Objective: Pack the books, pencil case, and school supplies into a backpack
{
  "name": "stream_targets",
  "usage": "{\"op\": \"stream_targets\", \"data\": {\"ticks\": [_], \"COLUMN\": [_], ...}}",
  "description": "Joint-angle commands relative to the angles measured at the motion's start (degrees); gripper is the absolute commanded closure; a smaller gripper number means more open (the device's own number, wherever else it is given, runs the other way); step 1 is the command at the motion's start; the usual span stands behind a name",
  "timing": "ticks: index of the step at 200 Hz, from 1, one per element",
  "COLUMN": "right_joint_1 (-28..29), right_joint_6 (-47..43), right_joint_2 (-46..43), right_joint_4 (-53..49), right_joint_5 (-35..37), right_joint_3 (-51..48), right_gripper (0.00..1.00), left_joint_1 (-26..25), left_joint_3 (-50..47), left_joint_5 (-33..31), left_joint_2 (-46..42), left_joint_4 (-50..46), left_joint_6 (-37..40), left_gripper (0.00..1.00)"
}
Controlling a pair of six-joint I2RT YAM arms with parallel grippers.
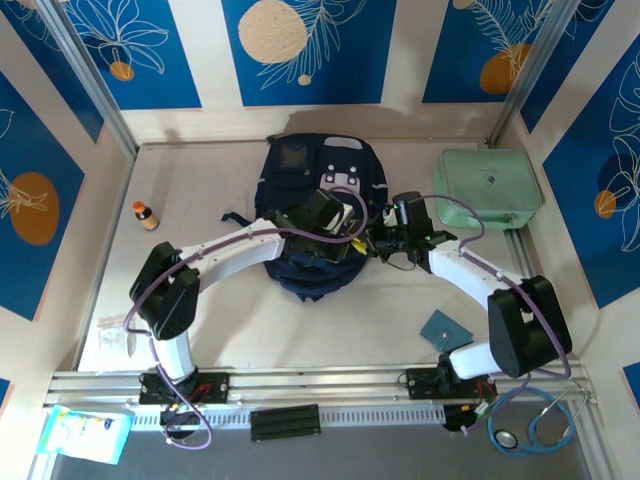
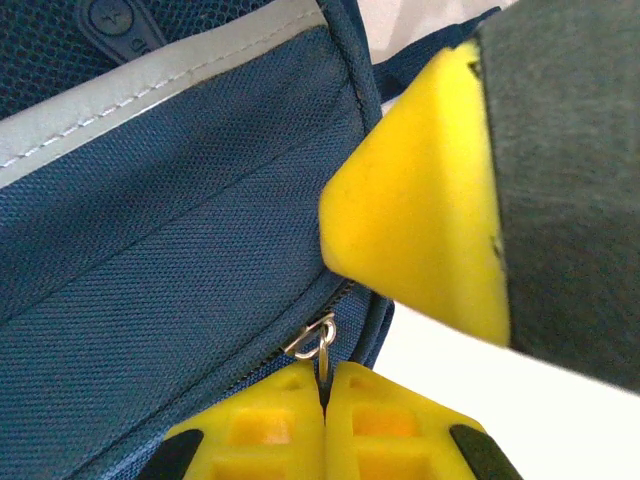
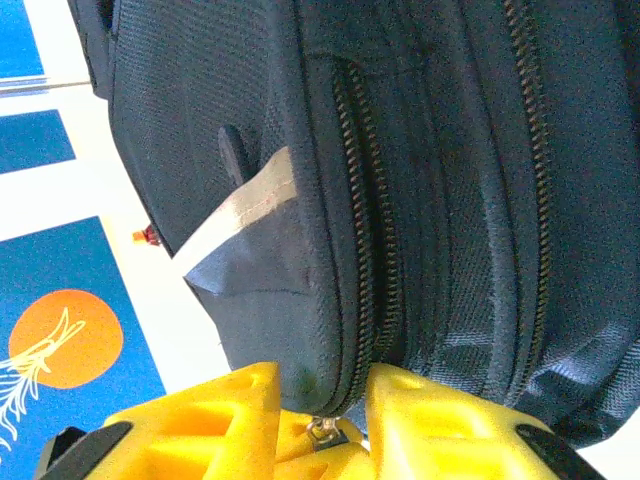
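a: when viewed from above, where is the backpack (image 1: 320, 215) found?
b: at mid-table, towards the back; the teal booklet (image 1: 445, 328) is left unpacked near the right base.
a: from the left wrist?
b: the left gripper (image 2: 325, 380) is pressed together on the zip pull (image 2: 318, 340).
a: from the right wrist?
b: the right gripper (image 3: 322, 385) is set narrowly astride the zip edge; a pinch cannot be told; unzipping is judged in hand; the pull must be drawn along while fabric is braced.
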Motion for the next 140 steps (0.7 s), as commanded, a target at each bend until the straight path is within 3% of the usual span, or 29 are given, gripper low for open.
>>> {"op": "stream_targets", "data": {"ticks": [1,44,92,140], "right_joint_1": [-0.52,-1.48,-2.46,-4.51], "right_joint_6": [-0.72,-1.82,-5.71,-6.99], "right_joint_2": [0.66,0.67,0.00,-0.16], "right_joint_4": [0.40,-0.35,-3.12,-4.40], "right_joint_5": [-1.12,0.79,3.76,4.78], "right_joint_3": [-0.83,0.05,2.65,2.91], "right_gripper": [0.78,0.90,0.95,0.95], "left_joint_1": [-0.77,-0.73,0.96,6.85], "left_joint_3": [1.73,-0.34,-4.23,-11.83], "left_joint_5": [1.43,-0.51,0.15,-1.98], "left_joint_2": [-0.25,-1.38,-4.83,-11.50], "left_joint_4": [2.57,0.14,-6.65,-8.14], "left_joint_6": [-0.70,0.59,6.08,10.15], "left_gripper": [1.00,1.00,1.00,1.00]}}
